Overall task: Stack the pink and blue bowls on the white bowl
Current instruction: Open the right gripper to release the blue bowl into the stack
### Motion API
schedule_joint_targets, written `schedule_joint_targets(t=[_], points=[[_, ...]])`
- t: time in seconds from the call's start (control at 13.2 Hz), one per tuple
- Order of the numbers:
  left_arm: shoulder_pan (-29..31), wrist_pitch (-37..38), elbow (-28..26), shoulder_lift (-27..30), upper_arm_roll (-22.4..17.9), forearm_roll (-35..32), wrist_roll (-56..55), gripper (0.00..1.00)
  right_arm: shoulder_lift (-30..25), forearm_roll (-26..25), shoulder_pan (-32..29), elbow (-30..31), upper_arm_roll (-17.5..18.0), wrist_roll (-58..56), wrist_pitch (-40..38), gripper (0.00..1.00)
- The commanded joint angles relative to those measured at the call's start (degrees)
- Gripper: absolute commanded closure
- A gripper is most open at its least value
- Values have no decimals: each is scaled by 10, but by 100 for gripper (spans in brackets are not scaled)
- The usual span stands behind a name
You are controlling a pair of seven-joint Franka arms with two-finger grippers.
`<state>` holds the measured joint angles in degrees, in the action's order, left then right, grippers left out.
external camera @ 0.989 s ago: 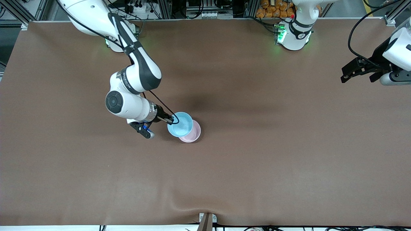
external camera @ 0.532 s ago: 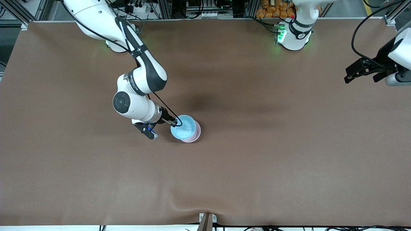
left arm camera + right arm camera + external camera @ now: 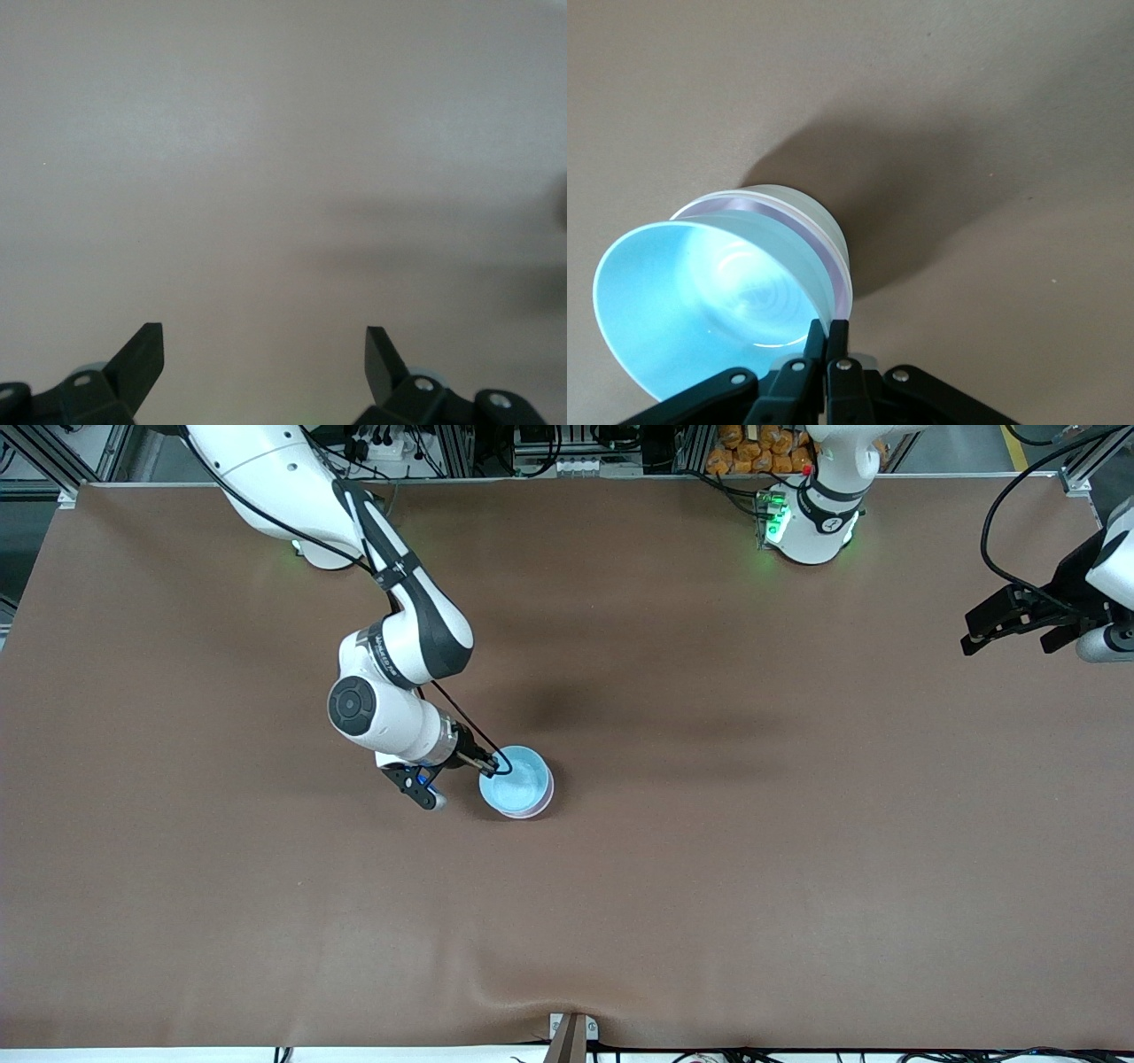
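Front view, frame centre: right gripper (image 3: 493, 764) is pinching blue bowl (image 3: 516, 781) rim, seating it in pink bowl (image 3: 548, 794); tilted release risks toppling. Left gripper (image 3: 1010, 622), jaws wide, is waiting.

Blue bowl (image 3: 700, 292): smooth, glossy, plastic-like. Pink bowl (image 3: 833, 261) and white bowl (image 3: 806, 212): glossy rims. Table (image 3: 709, 868) covering: matt brown, cloth-like, slightly wrinkled.
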<state>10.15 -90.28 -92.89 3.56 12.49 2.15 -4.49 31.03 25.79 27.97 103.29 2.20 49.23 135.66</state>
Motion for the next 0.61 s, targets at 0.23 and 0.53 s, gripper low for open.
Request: schedule_joint_targets(t=[0.23, 0.53], points=[[7, 4, 6, 0, 3, 9, 17, 0, 17, 10, 8, -12, -8, 4, 8, 40], [8, -1, 7, -2, 3, 9, 17, 0, 15, 10, 6, -47, -10, 13, -36, 0]])
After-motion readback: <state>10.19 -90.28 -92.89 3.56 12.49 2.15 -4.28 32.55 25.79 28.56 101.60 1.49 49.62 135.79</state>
